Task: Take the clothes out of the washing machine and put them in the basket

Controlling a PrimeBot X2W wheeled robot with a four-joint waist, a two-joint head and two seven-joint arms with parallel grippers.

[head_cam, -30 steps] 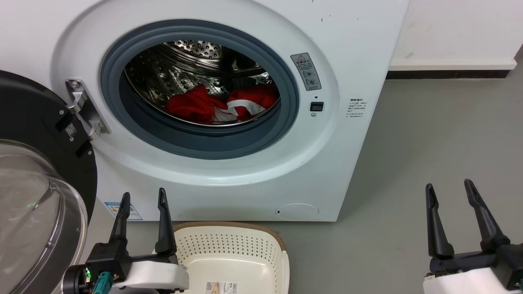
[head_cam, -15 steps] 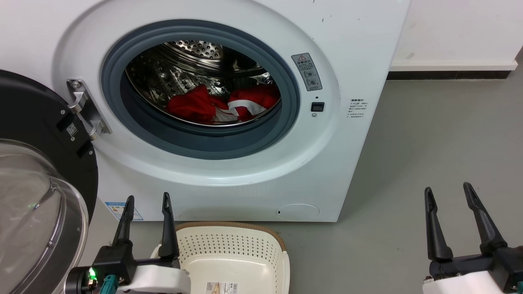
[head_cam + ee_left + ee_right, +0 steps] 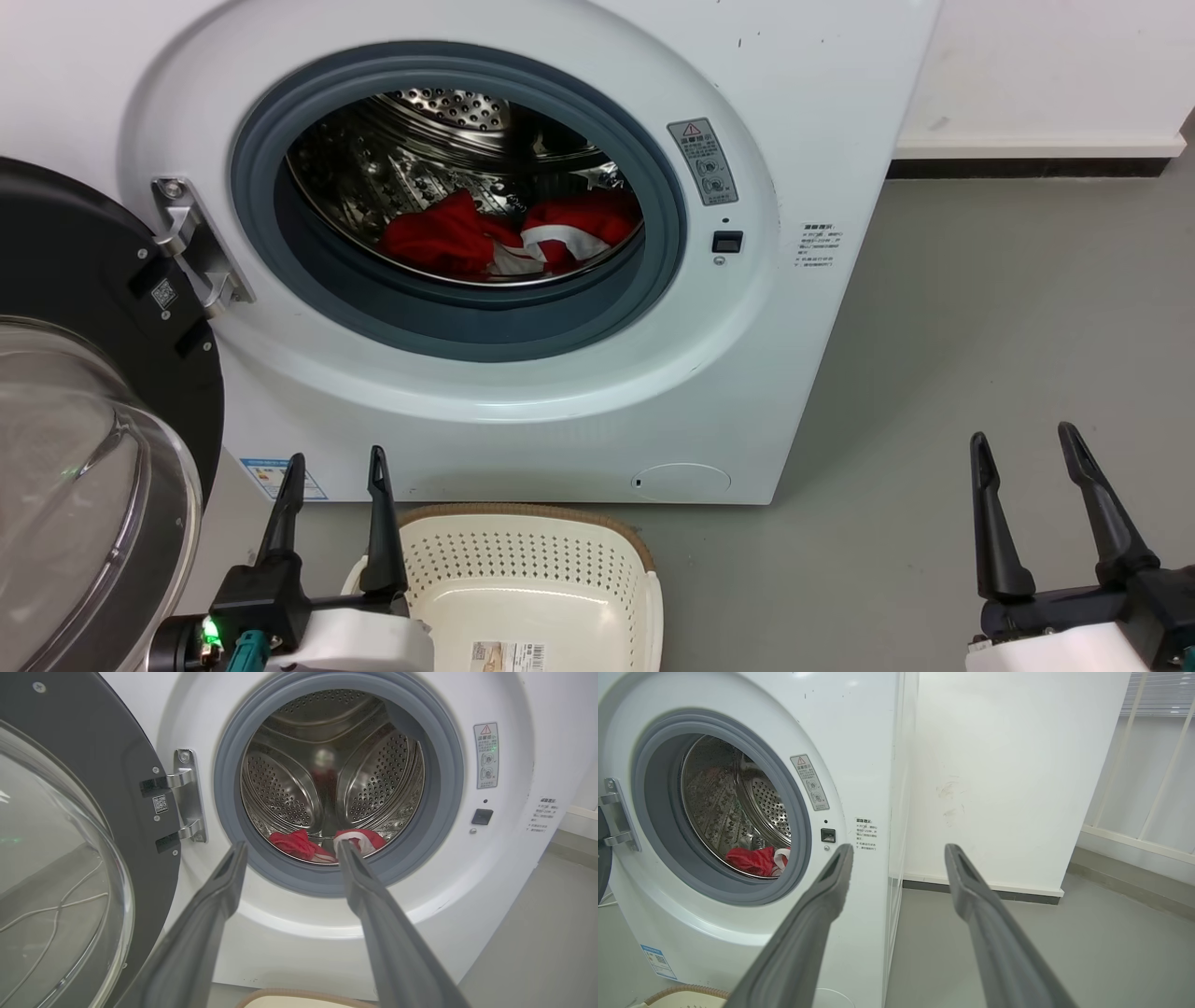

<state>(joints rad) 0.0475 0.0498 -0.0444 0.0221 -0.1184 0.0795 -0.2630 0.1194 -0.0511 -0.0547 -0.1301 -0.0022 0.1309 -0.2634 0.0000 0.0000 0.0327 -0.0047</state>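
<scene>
Farthest left, the washing machine's door (image 3: 89, 280) stands wide open, a black frame around a bulging glass bowl, just to the left of the left end effector (image 3: 337, 455). That end effector sits low in front of the machine with its two dark fingers spread apart and empty, and a small green light glows at its base.

Just to its right, on the floor, is the basket (image 3: 523, 512). It is cream plastic with rows of little holes in the walls and a brown woven-look rim. A label sticker (image 3: 504, 656) lies on its bare bottom.

Up and ahead of the left end effector's fingers is the washing machine (image 3: 803, 121). It is white, with a grey rubber ring around the round opening and a shiny, holed steel drum (image 3: 411, 159) behind it.

The clothes (image 3: 504, 245) lie at the bottom of the drum, well beyond both end effectors. On the left is a plain bright red bundle, and touching it on the right is a red piece with white panels and thin white stripes. From the left wrist they show low in the opening, between and beyond the two fingertips.

Far right, the right end effector (image 3: 1022, 434) is over the grey floor (image 3: 980, 308), off to the right of the machine's corner. Its fingers are likewise apart and hold nothing, and the clothes are up and to its left.
</scene>
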